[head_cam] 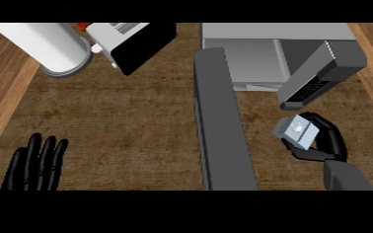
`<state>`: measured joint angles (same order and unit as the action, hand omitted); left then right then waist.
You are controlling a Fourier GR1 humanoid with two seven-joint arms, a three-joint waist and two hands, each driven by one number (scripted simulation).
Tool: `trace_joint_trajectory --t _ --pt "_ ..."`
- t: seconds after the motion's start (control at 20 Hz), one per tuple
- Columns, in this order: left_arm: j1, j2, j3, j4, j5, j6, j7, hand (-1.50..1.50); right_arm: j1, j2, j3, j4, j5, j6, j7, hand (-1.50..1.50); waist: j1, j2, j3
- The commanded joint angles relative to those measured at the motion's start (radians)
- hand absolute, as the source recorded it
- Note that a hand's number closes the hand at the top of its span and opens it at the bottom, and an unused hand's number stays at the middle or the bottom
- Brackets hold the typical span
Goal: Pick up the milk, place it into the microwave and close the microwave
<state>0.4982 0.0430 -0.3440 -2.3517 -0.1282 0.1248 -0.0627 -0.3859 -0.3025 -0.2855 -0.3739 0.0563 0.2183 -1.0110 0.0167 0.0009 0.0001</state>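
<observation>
The milk [297,130], a small grey-white carton, is off the counter at the right, and my right hand [325,143] is shut on it from the right and below. It hangs just in front of the microwave [277,32], below the dark panel with buttons [318,76]. The microwave's door [221,123] stands wide open as a long dark grey slab running toward me, left of the milk. The pale inside of the microwave [251,64] shows with nothing in it. My left hand [35,165] rests open at the lower left, fingers up.
A white cylinder [45,44] stands at the back left. Beside it stands a white appliance with a black panel [142,42]. The brown counter [116,118] has a wooden edge [18,86] along its left side.
</observation>
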Motion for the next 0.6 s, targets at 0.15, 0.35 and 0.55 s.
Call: trace_joint_trajectory --t 0.15,0.35,0.55 --pt "0.026 0.011 0.029 0.011 0.044 -0.010 -0.022 -1.50 0.050 0.055 0.064 -0.077 0.005 0.147 -0.154 1.50 -0.007 -0.002 0.000" --pt "-0.007 -0.010 0.013 0.059 0.018 0.007 -0.033 -1.50 0.145 0.181 0.122 -0.156 0.027 0.045 -0.193 1.50 -0.019 -0.003 0.000" --pt "-0.082 -0.007 0.084 0.070 0.044 0.018 0.018 -1.50 0.181 0.205 0.149 -0.324 -0.002 0.019 -0.043 1.50 -0.025 -0.003 -0.001"
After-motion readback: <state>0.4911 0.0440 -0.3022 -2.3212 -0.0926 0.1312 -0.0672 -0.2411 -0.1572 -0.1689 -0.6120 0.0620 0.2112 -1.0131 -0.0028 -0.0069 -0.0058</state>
